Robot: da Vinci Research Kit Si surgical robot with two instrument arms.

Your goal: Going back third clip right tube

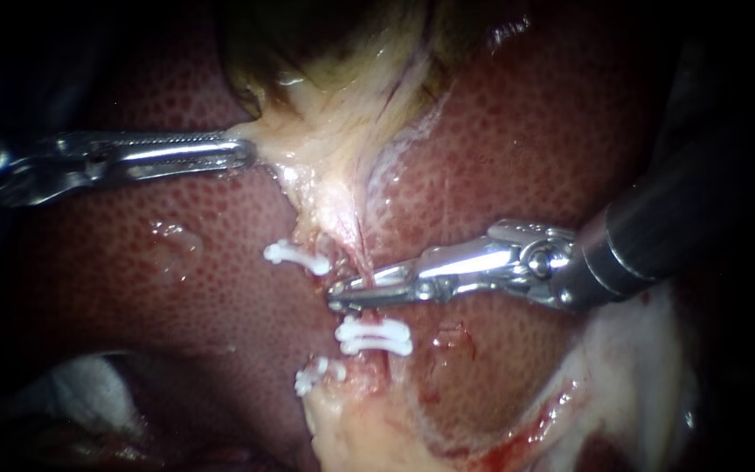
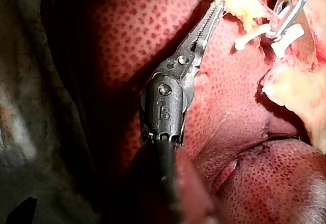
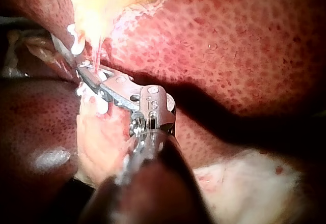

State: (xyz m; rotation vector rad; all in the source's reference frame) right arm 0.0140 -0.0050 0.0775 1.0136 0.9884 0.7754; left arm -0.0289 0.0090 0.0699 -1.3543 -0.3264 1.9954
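Behind everything, a dark-red, finely speckled liver (image 1: 570,131), wet and glistening, falling into shadow at its outer edges. Over its upper middle, a dark greenish gallbladder (image 1: 325,44), tapering into a pale yellow, stringy fan of tissue (image 1: 334,149) and narrowing downward across the liver's face.

From the left, a long silver left instrument (image 1: 242,153): claw clamped flat on the edge of the pale fan, apparently to pull it sideways and stretch out the strands below. From the right, a thicker, dark-shafted right instrument (image 1: 342,295) with a bright steel claw: slightly parted, a thin gap showing, set across the thin pinkish right tube (image 1: 358,253) rather than pinching it. Probably the moment of letting go and backing off.

Just below the claw on the same tube, a pair of small white plastic clips (image 1: 373,336), side by side. On the neighbouring strand, one white clip higher up (image 1: 297,256) and another lower down (image 1: 312,376). Third clip not made out for certain; possibly hidden inside the claw.

Open room: bare liver along the right instrument's own shaft line, toward the liver's right edge, clear enough by the look of it for a straight pull-back. Tight around the tip, with clips close on both sides. Risk with any sideways swing: snagging a clip or dragging the tube.
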